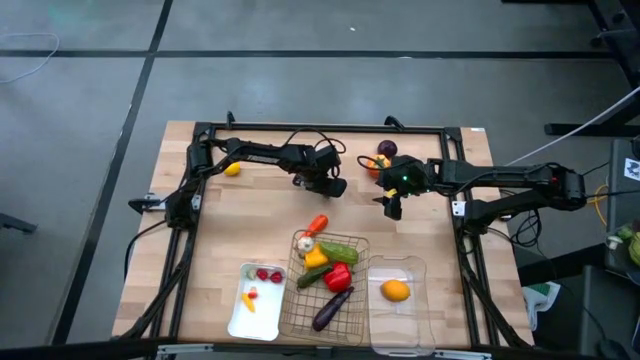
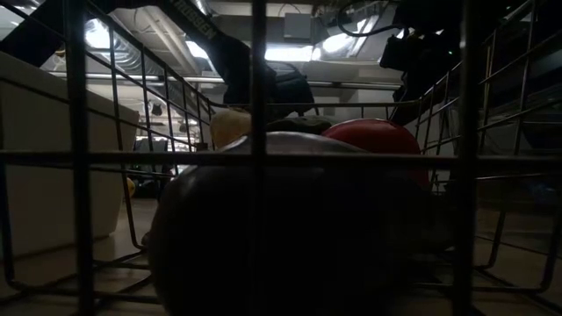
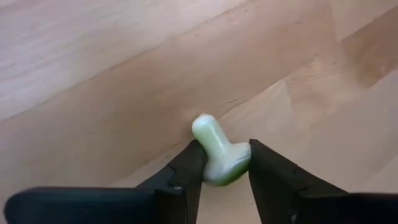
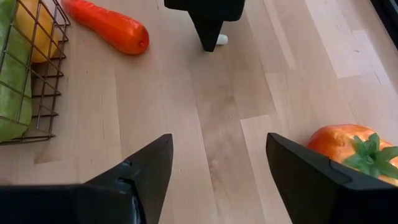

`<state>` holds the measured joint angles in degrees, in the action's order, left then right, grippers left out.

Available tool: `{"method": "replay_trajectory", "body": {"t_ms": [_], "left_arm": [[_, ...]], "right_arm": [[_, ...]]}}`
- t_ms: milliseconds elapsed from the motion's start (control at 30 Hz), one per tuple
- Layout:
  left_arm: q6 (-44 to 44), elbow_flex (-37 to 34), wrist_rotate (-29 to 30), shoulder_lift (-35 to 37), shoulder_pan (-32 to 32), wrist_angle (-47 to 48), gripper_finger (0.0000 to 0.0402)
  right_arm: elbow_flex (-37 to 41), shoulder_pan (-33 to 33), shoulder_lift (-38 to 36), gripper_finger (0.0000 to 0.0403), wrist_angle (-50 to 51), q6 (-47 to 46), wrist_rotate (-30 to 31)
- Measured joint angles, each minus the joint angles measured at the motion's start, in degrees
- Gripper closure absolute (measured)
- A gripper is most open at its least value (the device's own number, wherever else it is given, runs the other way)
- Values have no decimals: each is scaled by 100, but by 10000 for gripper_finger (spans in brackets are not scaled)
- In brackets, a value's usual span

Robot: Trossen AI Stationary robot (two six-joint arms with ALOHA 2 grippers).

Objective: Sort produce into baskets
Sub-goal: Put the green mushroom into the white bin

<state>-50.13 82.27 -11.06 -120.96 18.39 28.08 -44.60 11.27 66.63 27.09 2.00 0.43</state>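
The left gripper (image 3: 227, 163) is positioned low over the pale wooden surface (image 1: 240, 215), near its far middle, with both dark fingers (image 3: 186, 171) pressed against a small pale green and white stalk-shaped toy vegetable (image 3: 217, 152), which lies on the surface between them. The right gripper (image 4: 217, 174) hangs over the surface just right of centre, its fingers spread apart with nothing between them; an orange toy fruit with a green leafy top (image 4: 351, 146) lies just beside one finger. A long orange carrot (image 1: 317, 224) lies on the surface at the far edge of the wire-mesh basket (image 1: 300, 310). The wire-mesh basket holds a yellow pepper (image 1: 315, 257), a green cucumber (image 1: 340, 252), a red pepper (image 1: 337, 278) and a purple eggplant (image 1: 332, 308). The flat white tray (image 1: 240, 315), left of the basket, holds small red balls (image 1: 268, 274). The clear plastic bin (image 1: 398, 320), right of the basket, holds an orange-coloured fruit (image 1: 396, 291). A small yellow fruit (image 1: 232, 169) lies near the left arm's base.
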Motion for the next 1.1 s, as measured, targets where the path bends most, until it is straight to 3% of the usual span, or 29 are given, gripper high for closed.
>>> {"method": "replay_trajectory", "body": {"t_ms": [267,700,900,1100], "left_arm": [[134,-7,-169,84,35,-11,294],[1415,3,-420,855,185,121,289],[2007,6,-417,1684,123,989,288],[2079,8,-437,2595,-380,2486,288]], "right_arm": [[0,0,0,145,0,-11,0],[0,-2,0,145,-1,-20,0],[0,-2,0,145,-2,-20,0],[0,-2,1,145,-7,-21,0]]}}
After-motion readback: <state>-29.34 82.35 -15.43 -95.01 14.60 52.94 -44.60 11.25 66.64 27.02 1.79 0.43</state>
